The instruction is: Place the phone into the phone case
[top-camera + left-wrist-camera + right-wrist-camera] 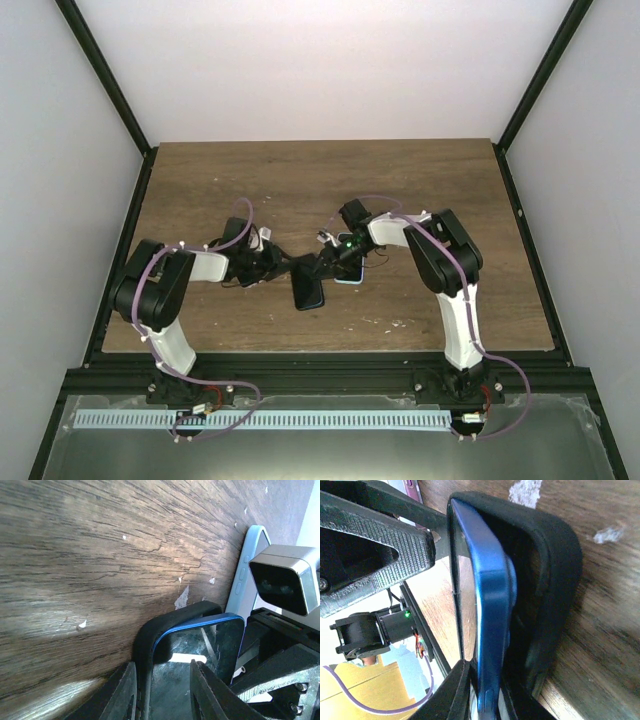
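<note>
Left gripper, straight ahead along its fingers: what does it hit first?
The black phone case, with the blue phone partly in it: its edge sits between the left fingers, so they'd slide further onto it. Beyond its corner, probably only bare table.

Open table beyond, left tool, right tool flanking phone

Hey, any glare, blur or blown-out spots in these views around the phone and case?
Top external: even light, sharp, but the phone is small and dark. Left wrist: bright patches on the table, reflections on the phone's screen. Right wrist: the black phone case shows little detail, lower-left background washed out.
</note>
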`<state>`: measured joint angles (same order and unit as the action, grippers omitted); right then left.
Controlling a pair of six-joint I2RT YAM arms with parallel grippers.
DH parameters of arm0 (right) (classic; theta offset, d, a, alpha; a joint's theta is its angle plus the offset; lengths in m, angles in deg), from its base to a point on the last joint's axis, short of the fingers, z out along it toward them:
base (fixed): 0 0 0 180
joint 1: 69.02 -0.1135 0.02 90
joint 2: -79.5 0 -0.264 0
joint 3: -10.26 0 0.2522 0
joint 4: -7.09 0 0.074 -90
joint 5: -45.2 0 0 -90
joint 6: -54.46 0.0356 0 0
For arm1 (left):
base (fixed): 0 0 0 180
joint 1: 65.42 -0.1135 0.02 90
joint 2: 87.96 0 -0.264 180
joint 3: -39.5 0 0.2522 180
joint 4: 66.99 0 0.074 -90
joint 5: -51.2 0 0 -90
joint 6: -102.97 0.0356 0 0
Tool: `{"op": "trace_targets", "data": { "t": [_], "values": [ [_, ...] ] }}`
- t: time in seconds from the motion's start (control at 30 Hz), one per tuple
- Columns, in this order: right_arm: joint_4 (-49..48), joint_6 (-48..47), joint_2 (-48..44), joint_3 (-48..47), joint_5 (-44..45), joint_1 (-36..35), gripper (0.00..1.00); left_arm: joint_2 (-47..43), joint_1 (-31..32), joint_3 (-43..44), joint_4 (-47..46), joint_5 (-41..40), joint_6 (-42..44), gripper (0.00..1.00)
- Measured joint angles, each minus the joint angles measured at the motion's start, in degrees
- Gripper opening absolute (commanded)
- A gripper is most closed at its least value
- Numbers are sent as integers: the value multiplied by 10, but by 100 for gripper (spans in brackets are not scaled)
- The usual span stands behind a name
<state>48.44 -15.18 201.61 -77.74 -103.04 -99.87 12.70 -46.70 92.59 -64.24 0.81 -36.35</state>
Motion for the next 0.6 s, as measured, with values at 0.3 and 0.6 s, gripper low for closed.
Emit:
{"op": "trace_targets", "data": {
  "t": [0.3, 0.6],
  "values": [
    [-18, 27, 2, 6, 9, -9, 20, 0, -1, 0, 0, -3, 3, 31],
    [-58, 57, -33, 35, 60, -28, 32, -19, 0, -5, 17, -5, 20, 32]
  ]
}}
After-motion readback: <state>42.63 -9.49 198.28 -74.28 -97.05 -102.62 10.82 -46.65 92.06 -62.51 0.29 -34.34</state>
